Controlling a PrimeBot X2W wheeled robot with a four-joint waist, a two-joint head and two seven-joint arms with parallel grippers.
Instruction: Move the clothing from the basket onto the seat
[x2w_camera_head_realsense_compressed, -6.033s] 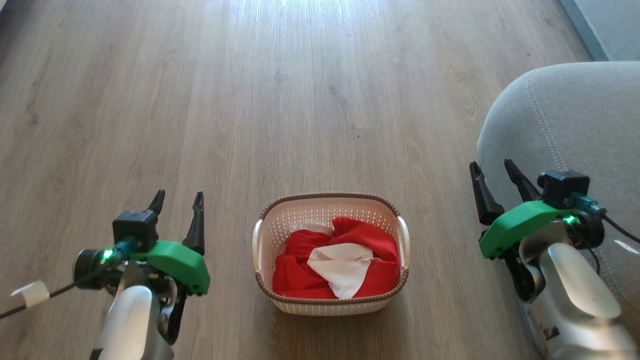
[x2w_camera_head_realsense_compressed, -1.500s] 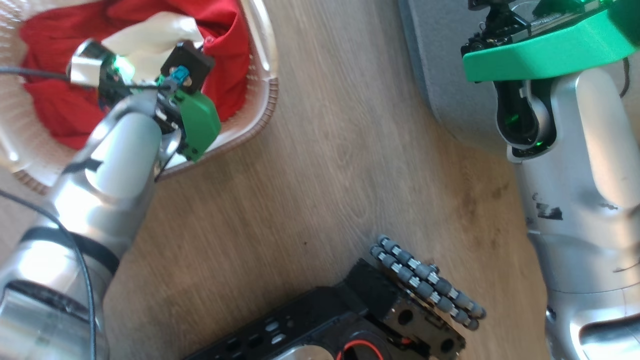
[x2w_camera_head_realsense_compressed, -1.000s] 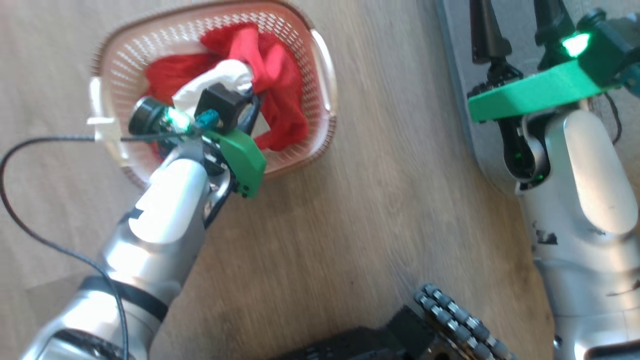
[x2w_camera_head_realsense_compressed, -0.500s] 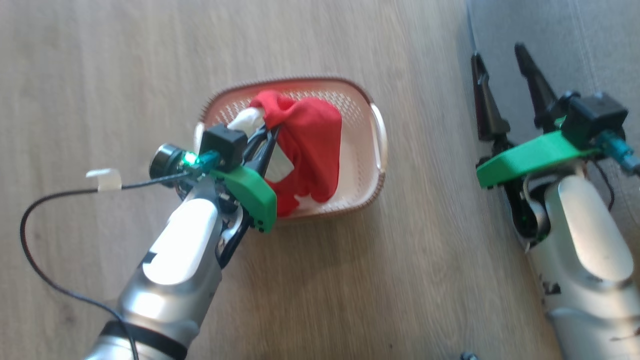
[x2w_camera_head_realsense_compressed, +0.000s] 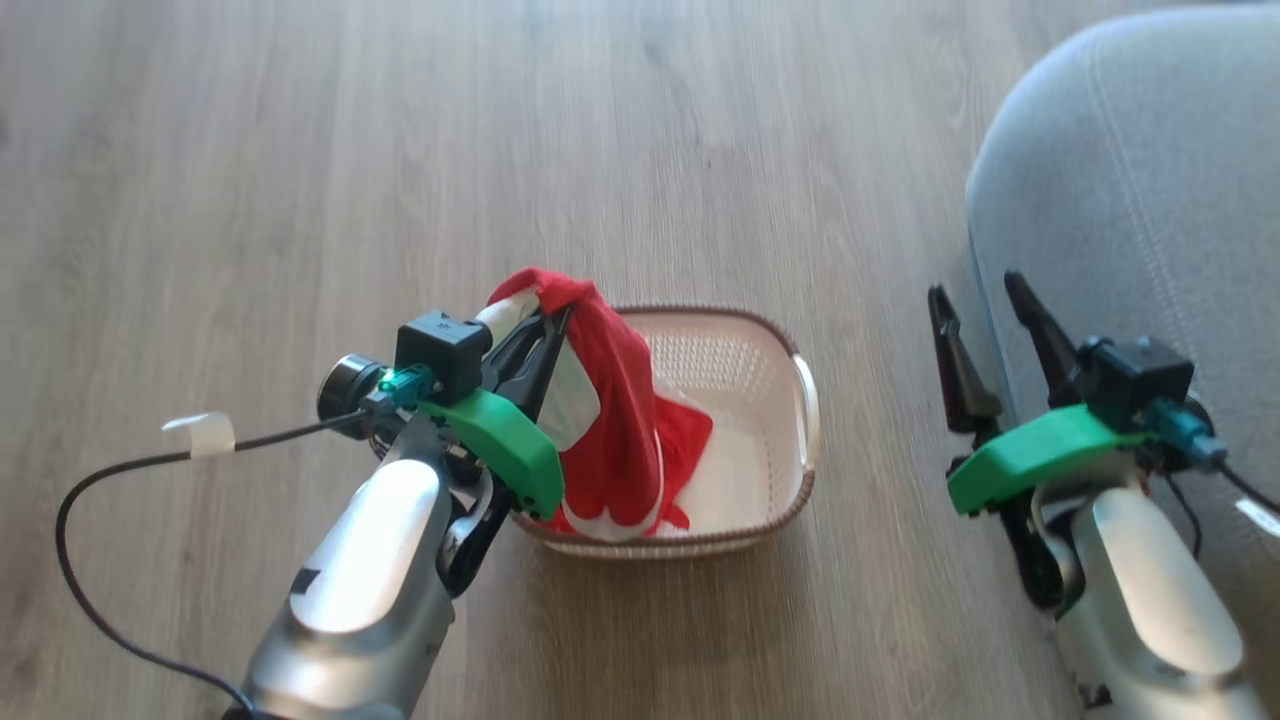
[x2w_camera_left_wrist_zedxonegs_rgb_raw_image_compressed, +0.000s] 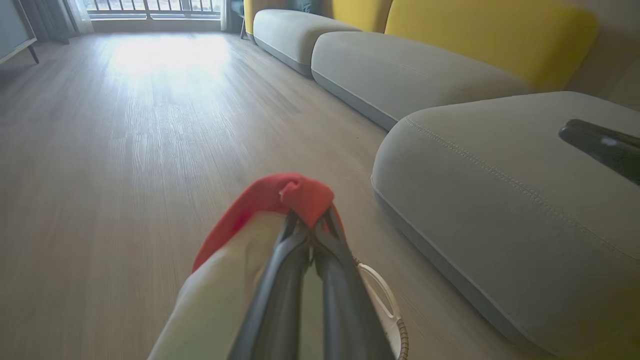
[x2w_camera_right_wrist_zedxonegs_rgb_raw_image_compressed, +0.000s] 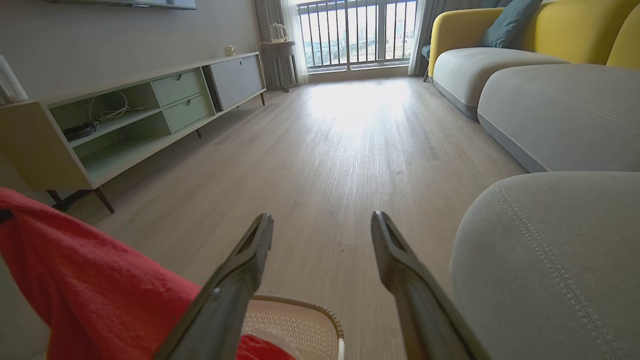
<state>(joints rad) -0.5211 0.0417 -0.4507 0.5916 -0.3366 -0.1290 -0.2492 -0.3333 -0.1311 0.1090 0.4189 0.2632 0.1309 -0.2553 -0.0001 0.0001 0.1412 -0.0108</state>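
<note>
Wood-plank floor (x2w_camera_head_realsense_compressed: 300, 150), one, pale brown, lies under everything. Seat (x2w_camera_head_realsense_compressed: 1150, 180), one in the head view, grey with a stitched seam, cut off by the right edge. The left wrist view shows three grey cushions (x2w_camera_left_wrist_zedxonegs_rgb_raw_image_compressed: 400, 75) in a row. Basket (x2w_camera_head_realsense_compressed: 700, 312), one, stands on the floor left of the seat and apart from it. Its near-left corner is hidden behind the left arm (x2w_camera_head_realsense_compressed: 370, 560). Clothing (x2w_camera_head_realsense_compressed: 615, 400), one, red and white: upper fold above the basket's left rim, lower end hanging inside the basket. Left gripper (x2w_camera_head_realsense_compressed: 548, 325), one, reaching up and rightward, fingers pinched tight on the red fold. Right gripper (x2w_camera_head_realsense_compressed: 975, 290), one, pointing up the view beside the seat's edge, fingers spread wide, holding nothing.
</note>
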